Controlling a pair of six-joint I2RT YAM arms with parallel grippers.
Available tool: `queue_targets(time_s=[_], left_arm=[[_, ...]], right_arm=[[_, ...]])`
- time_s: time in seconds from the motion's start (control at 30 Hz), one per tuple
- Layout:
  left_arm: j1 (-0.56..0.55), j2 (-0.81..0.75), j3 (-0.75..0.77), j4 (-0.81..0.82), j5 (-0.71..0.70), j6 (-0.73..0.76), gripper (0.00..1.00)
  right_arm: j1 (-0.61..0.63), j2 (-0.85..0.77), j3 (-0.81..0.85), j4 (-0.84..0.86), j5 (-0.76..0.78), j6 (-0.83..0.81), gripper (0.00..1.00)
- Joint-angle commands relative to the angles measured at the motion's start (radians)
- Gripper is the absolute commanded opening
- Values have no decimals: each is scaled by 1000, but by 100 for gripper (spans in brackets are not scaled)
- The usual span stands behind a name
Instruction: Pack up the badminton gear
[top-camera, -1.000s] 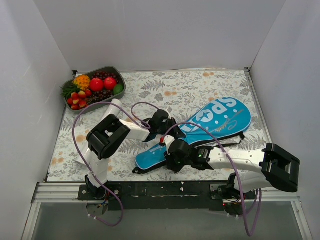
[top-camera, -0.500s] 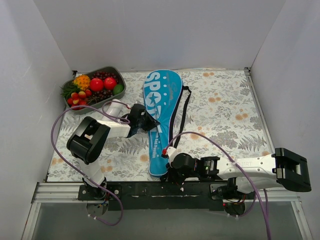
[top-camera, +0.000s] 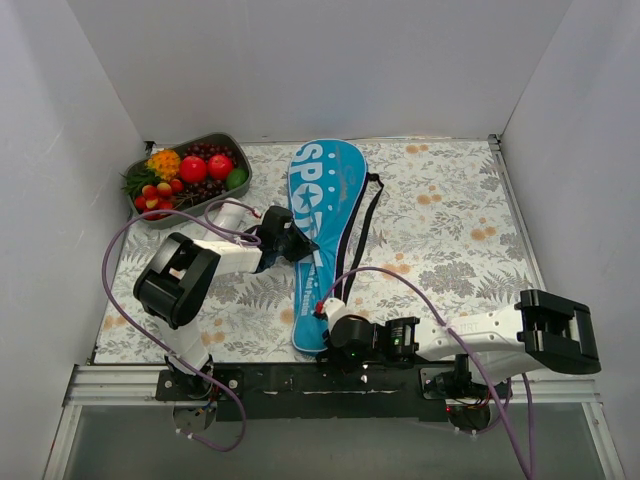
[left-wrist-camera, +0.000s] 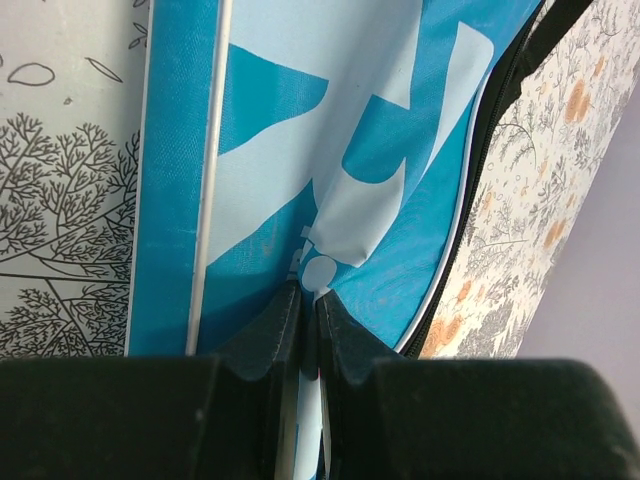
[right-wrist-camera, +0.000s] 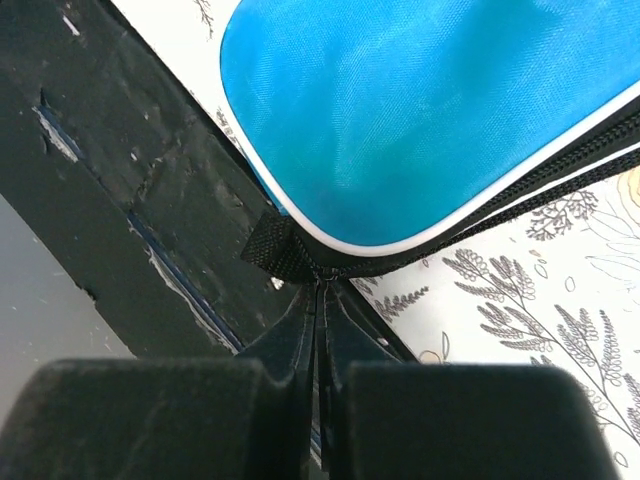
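Overhead: the SPORT bag lies lengthwise on the worktop, head at 12 o'clock, narrow end at 6; fruit tray at 10 o'clock. Left wrist: left hand clenched on a fold of bag fabric; black strap at 1 o'clock. Right wrist: right hand pinched tight on the zip end at the bag's narrow tip.

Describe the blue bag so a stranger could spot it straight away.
On the floral table, look just right of the grey fruit tray. The blue bag lies there, running front to back: racket-shaped, with white SPORT lettering and a black strap.
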Motion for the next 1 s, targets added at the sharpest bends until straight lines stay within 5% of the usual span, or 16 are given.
queue_targets(time_s=[0.0, 0.3, 0.6, 0.7, 0.73, 0.8, 0.83, 0.97], left_arm=[[47, -3, 19, -33, -198, 57, 0], [41, -57, 25, -56, -66, 183, 0], [-1, -172, 36, -113, 136, 344, 49], [-16, -243, 24, -121, 191, 426, 58], [-18, -265, 24, -128, 204, 451, 71], [-21, -333, 42, -171, 219, 511, 81], [-21, -354, 54, -208, 216, 529, 98], [-22, -469, 140, -376, 167, 628, 98]], right_arm=[[64, 18, 50, -57, -103, 87, 9], [32, -165, 214, -429, 132, 91, 91], [-204, -225, 417, -692, 169, 36, 95], [-276, -223, 502, -734, 198, -5, 96], [-304, -220, 523, -743, 204, -19, 97], [-329, -216, 562, -763, 234, -57, 97], [-353, -213, 593, -772, 254, -66, 98], [-448, -210, 658, -791, 304, -138, 98]])
